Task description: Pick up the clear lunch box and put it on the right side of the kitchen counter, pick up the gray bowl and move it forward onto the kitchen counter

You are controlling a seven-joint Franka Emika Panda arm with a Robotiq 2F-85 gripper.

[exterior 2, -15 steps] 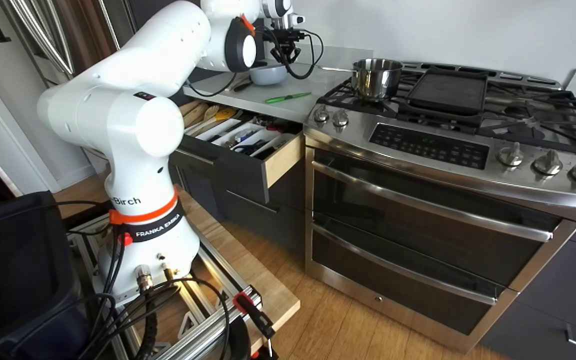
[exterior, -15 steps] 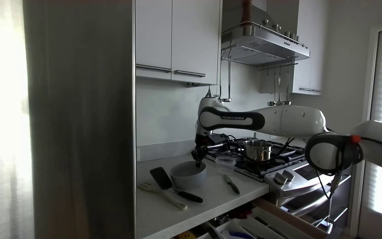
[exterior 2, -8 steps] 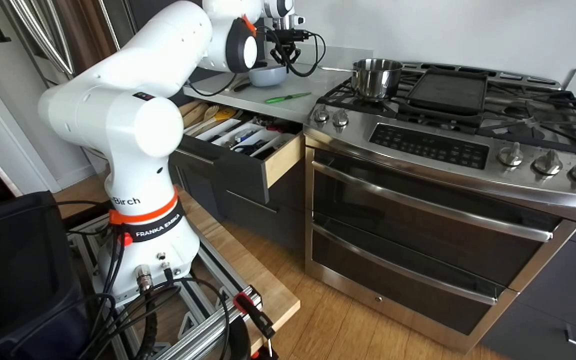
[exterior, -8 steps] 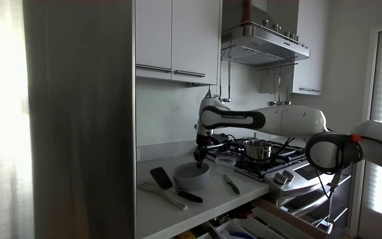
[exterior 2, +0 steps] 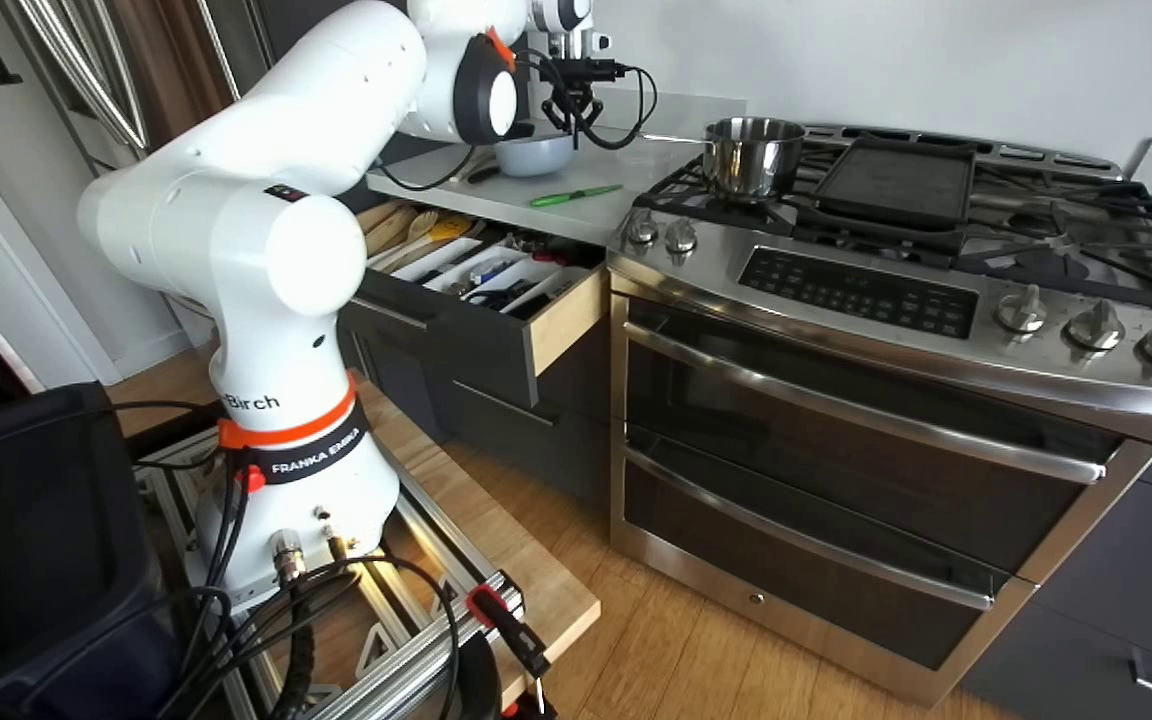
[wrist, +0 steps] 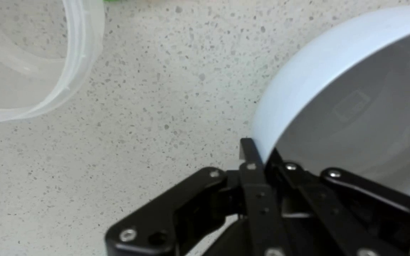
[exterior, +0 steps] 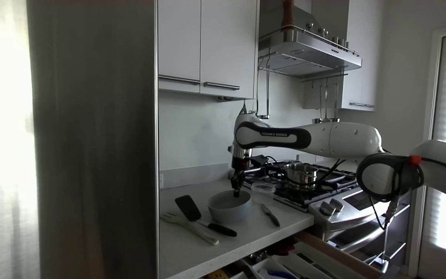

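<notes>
The bowl (wrist: pixel 351 103) is pinched between the fingers (wrist: pixel 250 158), one inside it, one outside, presumably for moving forward.

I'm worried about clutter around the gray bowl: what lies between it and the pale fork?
The black spatula lies between the gray bowl and the pale fork, as an exterior view shows.

The wrist view cuts off the bowl (wrist: pixel 361 117) at three o'clock and the plastic box (wrist: pixel 80 53) at ten; near five, the tool (wrist: pixel 262 153) hides some of the bowl. At the eleven o'clock edge, a green sliver (wrist: pixel 112 0) is too slight to identify.
</notes>
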